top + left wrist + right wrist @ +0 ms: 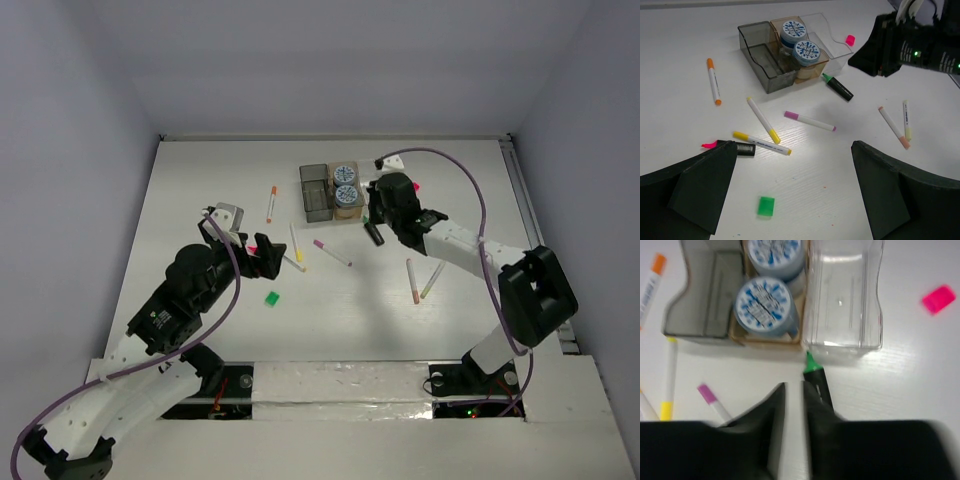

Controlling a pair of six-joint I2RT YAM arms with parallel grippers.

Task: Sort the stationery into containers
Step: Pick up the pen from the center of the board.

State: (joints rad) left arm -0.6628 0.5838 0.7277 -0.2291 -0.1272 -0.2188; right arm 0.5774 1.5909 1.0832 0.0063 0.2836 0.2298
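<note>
Three joined bins stand at the back: smoky grey (758,60), amber (812,69) holding two blue-white tape rolls (805,50), and clear (844,300). My right gripper (793,387) hovers just before the bins, its jaws almost together and nothing between them. A black marker with a green tip (816,377) lies beside its right finger. My left gripper (794,148) is open wide above the table. A green marker cap lies between its fingers. A short black marker (745,149) lies by its left finger.
Loose on the table are an orange-capped pen (714,81), two yellow-capped pens (763,120), a magenta-capped pen (809,121), two pens at the right (894,127) and a pink marker cap beyond the clear bin. White walls enclose the table.
</note>
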